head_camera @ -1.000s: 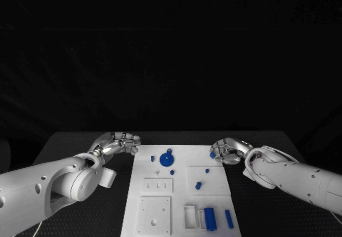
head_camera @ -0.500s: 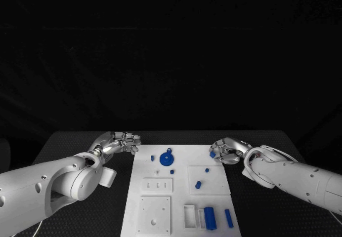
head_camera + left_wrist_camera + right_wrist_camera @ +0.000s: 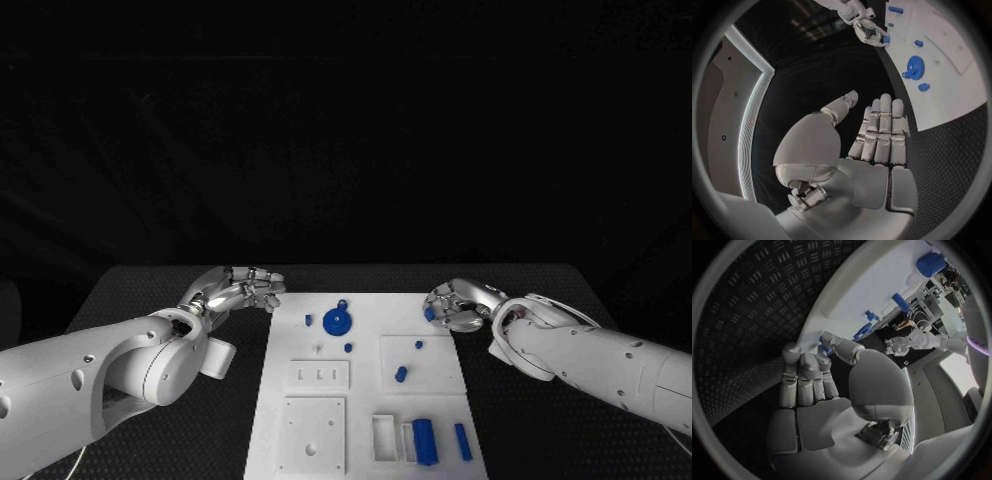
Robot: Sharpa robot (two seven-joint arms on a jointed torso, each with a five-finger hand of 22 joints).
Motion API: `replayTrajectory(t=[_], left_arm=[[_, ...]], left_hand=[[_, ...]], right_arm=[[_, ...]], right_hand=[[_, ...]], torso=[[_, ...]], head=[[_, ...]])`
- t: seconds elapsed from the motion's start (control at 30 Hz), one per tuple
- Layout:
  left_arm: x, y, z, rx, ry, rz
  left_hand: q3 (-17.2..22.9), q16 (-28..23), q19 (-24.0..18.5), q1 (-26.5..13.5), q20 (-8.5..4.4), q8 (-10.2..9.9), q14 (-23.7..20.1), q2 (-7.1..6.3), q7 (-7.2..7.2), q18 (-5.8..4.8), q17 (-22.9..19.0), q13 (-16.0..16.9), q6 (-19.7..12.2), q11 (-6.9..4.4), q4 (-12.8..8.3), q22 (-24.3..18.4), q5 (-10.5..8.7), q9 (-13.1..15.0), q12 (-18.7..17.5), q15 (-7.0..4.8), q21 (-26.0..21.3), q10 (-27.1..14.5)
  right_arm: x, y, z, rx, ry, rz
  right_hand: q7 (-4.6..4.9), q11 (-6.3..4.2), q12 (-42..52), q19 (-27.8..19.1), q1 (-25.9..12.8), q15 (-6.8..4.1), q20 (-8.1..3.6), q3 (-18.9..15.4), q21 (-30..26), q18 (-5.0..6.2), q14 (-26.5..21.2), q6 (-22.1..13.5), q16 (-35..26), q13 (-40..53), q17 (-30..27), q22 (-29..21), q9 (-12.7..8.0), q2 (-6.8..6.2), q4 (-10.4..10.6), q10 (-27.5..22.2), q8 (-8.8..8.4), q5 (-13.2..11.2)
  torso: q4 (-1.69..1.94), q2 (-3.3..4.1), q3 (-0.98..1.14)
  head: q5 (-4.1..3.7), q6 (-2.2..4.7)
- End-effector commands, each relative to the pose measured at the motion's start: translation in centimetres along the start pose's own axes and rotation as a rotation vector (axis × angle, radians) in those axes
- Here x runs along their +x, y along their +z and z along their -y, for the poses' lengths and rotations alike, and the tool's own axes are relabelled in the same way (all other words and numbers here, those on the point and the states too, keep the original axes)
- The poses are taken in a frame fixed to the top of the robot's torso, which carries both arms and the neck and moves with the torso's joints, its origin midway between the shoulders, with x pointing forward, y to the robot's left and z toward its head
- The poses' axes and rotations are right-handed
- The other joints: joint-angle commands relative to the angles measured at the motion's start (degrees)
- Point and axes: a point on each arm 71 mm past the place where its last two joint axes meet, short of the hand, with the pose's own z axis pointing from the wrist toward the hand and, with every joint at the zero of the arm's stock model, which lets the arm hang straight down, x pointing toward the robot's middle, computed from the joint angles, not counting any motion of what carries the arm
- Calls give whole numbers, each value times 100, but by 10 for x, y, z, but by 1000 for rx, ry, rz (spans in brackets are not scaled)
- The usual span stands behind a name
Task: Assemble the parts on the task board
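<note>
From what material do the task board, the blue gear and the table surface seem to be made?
Task board: probably matte white plastic, flat with moulded recesses.
Blue gear: likely plastic, uniform saturated blue, toothed rim in the left wrist view.
Table: black, with an embossed tread pattern; rubber mat or textured sheet, unclear which.

A lab; black backdrop, black table (image 3: 173, 290), white task board (image 3: 361, 400).

the task board (image 3: 361, 400), a white rectangular plate, lies flat at the table's centre, long side running near to far. a blue gear (image 3: 336, 321) with a small tab lies flat at the far left, with a small blue peg (image 3: 307, 321) to its left. two small blue pieces (image 3: 402, 375) sit on a raised square panel at mid right. near right, a blue cylinder (image 3: 424, 442) and a slim blue bar (image 3: 463, 442) lie side by side.
</note>
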Motion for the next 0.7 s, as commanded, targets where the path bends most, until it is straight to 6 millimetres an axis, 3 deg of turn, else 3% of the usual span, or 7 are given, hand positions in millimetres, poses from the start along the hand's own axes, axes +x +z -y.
replayTrajectory(t=[0.03, 0.7], left_arm=[[2, 0, 1, 10, -3, -18], [2, 0, 1, 8, -2, -17]], left_hand=[[9, -32, -39, -70, 12, -34, 11, 7, 15, 60, 9, -4, -34, 6, -41, 111, -11, 10, -19, 35, 28, -13], [11, -36, -40, -67, 12, -35, 11, 7, 16, 60, 14, -4, -36, 6, -45, 111, -11, 12, -21, 36, 29, -14]], right_arm=[[2, 0, -1, -15, 0, -18], [4, 0, -2, 0, -11, -5]], right_hand=[[100, 51, 28, -43, -35, 50, -14, 14, 39, 208, -7, 165, -31, 7, 9, 115, 15, 39, 27, -2, 37, -43], [80, 35, 49, -41, -261, 37, -29, -229, 79, 208, 2, 337, -25, 8, 30, 112, 41, -35, 77, 1, 107, 6]], torso=[[0, -1, -3], [0, -3, -3]], head=[[-1, -3], [-7, 4]])
